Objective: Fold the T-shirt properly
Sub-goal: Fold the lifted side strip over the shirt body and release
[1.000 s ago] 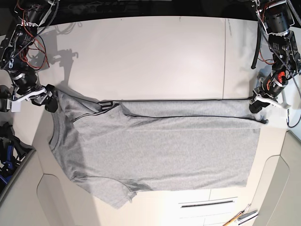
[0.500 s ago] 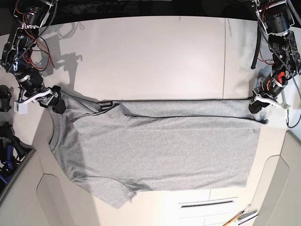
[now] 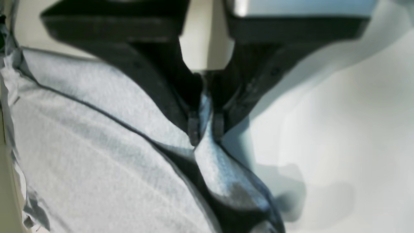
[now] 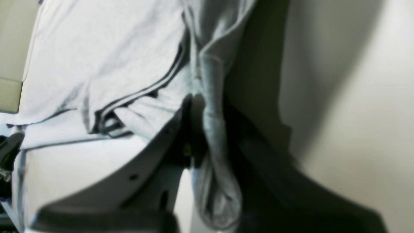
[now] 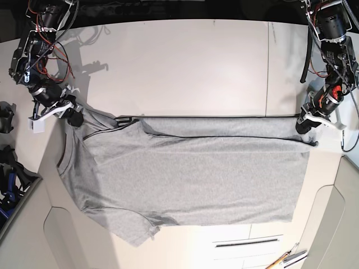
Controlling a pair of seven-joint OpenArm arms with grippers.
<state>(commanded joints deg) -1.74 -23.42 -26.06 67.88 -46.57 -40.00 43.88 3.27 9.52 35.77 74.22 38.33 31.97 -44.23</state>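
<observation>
The grey T-shirt [image 5: 196,179] spreads over the white table [image 5: 190,61], from the centre towards 6 o'clock. At its 10 o'clock corner, the right gripper [image 5: 76,117] pinches cloth between its 2 fingers. At its 2 o'clock corner, the left gripper [image 3: 206,129] is clamped on a fold of the shirt.

no readable text, label, brand, number or sign in any view, only dark marks (too small to make out) that showed on the table [image 5: 179,73]
</observation>
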